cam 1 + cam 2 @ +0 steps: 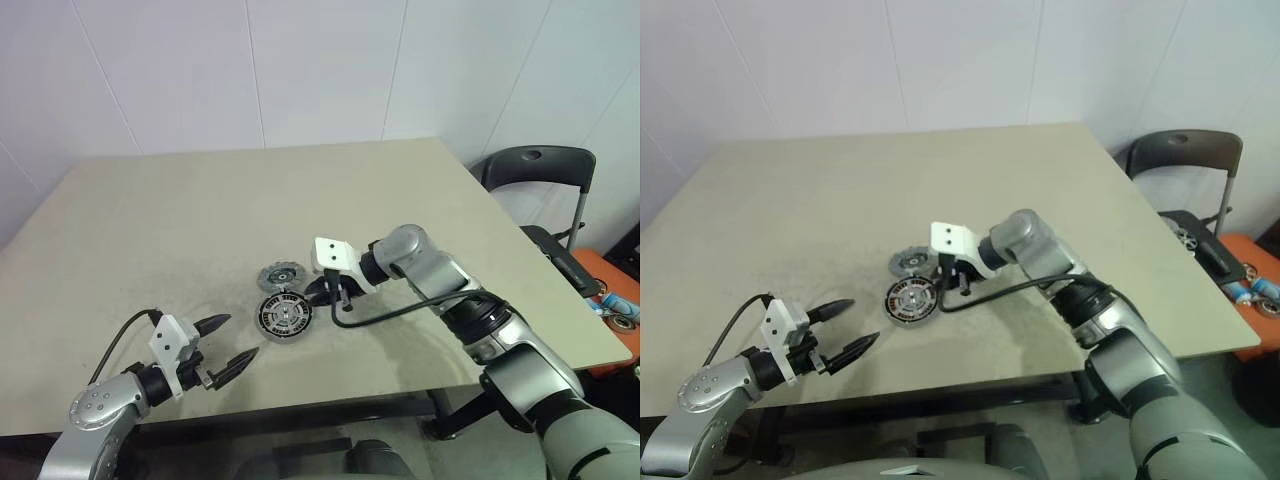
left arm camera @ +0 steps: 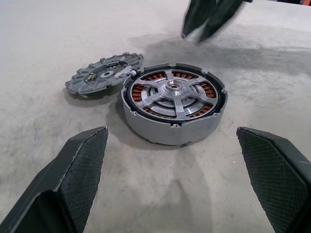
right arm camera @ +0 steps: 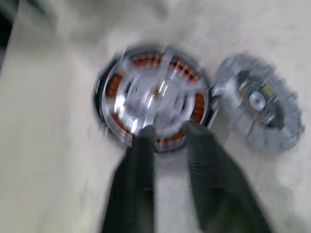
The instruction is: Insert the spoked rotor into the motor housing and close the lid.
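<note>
The spoked rotor [image 2: 173, 93] already sits inside the motor housing [image 2: 170, 130], its silver spokes and hub level with the copper windings and its black rim snug inside the grey wall, near the front middle of the surface [image 1: 200, 210]. The lid [image 2: 103, 74] lies flat just beside the housing, on its far left side, with its notched edge touching or very nearly touching the housing rim. The right gripper [image 3: 167, 133] hangs by the right edge of the housing with its two fingers a little apart and nothing between them. The left gripper [image 1: 224, 345] rests well short of the parts, jaws spread wide and empty. What remains appears to be the lid. It looks like a stiff, thin metal disc, fairly light but hard and smooth, so it would likely skate on the surface if pushed rather than pinched. Lying flat, it offers little to grab from above; the notched rim is probably the best hold, with a finger on either side of the edge where a notch gives some bite. The face has cut-outs and small fittings better left untouched. It would probably need to be lowered level, since a tilted disc could jam on the rim.
</note>
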